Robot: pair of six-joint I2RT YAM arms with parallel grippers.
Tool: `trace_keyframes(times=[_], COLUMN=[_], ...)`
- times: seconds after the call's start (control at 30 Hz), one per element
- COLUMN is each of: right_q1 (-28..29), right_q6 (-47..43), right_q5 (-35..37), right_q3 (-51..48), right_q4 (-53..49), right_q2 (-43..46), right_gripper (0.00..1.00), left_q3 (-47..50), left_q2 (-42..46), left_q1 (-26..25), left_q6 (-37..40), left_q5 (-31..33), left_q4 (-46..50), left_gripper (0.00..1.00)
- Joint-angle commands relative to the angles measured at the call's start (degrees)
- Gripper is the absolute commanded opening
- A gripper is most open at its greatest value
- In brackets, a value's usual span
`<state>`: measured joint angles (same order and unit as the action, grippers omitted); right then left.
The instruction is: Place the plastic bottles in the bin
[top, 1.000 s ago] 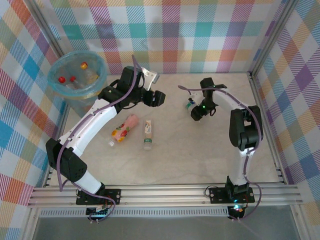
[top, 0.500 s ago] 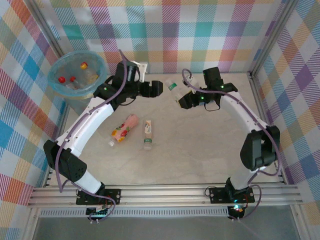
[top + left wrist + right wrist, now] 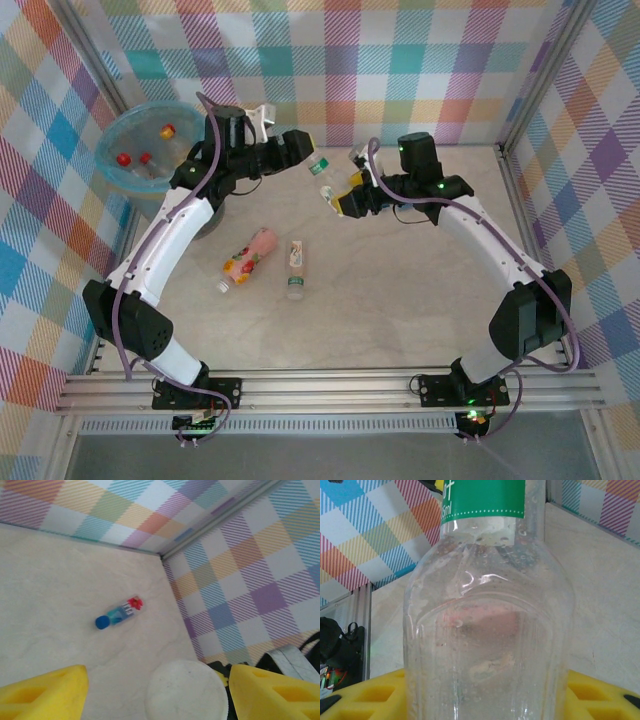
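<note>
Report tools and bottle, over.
Right tool shut on green-label bottle. Left tool open around its white cap. Bin far left, left arm between.

White links (image 3: 165, 245), black joints (image 3: 525, 315), looping purple cables (image 3: 120, 330), yellow tool fingers (image 3: 42, 692), green lights (image 3: 469, 405).

A robotics lab test cell: checked walls (image 3: 400, 60) and metal rails (image 3: 330, 385) are enclosing a pale table (image 3: 400, 295).
</note>
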<state>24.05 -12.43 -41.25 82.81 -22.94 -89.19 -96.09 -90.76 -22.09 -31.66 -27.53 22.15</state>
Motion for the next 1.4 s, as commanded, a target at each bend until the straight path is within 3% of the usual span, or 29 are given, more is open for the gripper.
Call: trace_keyframes(times=[0.0, 0.13, 0.43, 0.5, 0.57, 0.63, 0.7, 0.87, 1.1, 1.37], right_q1=[0.61, 1.08, 1.41, 1.61, 1.85, 2.13, 2.31, 3.97, 10.28, 12.25], right_q6=[0.64, 1.04, 0.80, 1.66, 2.89, 4.24, 6.12, 15.70, 17.59, 18.31], right_q5=[-2.86, -2.87, -0.87, -0.26, 0.72, 1.88, 3.40, 9.19, 5.12, 4.00], right_q3=[-0.46, -0.45, -0.10, -0.02, 0.29, 0.74, 1.48, 4.81, 13.93, 14.57], right_q4=[3.15, 4.00, 3.19, 3.46, 3.99, 4.84, 5.95, 9.15, 8.48, 5.32], right_q2=[1.74, 1.68, 1.12, 1.20, 1.29, 1.41, 1.47, -0.46, -7.44, -9.85], right_gripper=[0.53, 0.53, 0.58, 0.65, 0.80, 0.96, 1.00, 1.00, 1.00, 1.00], left_q3=[0.84, -0.51, -2.00, -3.34, -5.13, -7.03, -8.79, -13.73, -24.70, -31.70], left_q2=[0.21, -1.88, -2.14, -1.73, -1.04, 0.13, 1.79, 5.21, 1.39, -5.47], left_q1=[-0.41, -0.46, -0.41, -0.33, 0.14, 1.53, 4.29, 13.75, 28.77, 33.03], left_q6=[-1.93, -1.80, 0.22, 1.45, 2.96, 4.50, 5.56, 11.00, 15.63, 22.88], left_q5=[-4.88, -8.08, -7.87, -6.38, -3.75, -0.64, 2.57, 13.97, 23.18, 26.67], left_q4=[-2.68, -0.82, 0.63, 2.30, 4.65, 6.76, 8.30, 14.82, 24.37, 24.53], left_gripper=[0.74, 0.68, 0.29, 0.27, 0.24, 0.13, 0.00, 0.00, 0.00, 0.00])
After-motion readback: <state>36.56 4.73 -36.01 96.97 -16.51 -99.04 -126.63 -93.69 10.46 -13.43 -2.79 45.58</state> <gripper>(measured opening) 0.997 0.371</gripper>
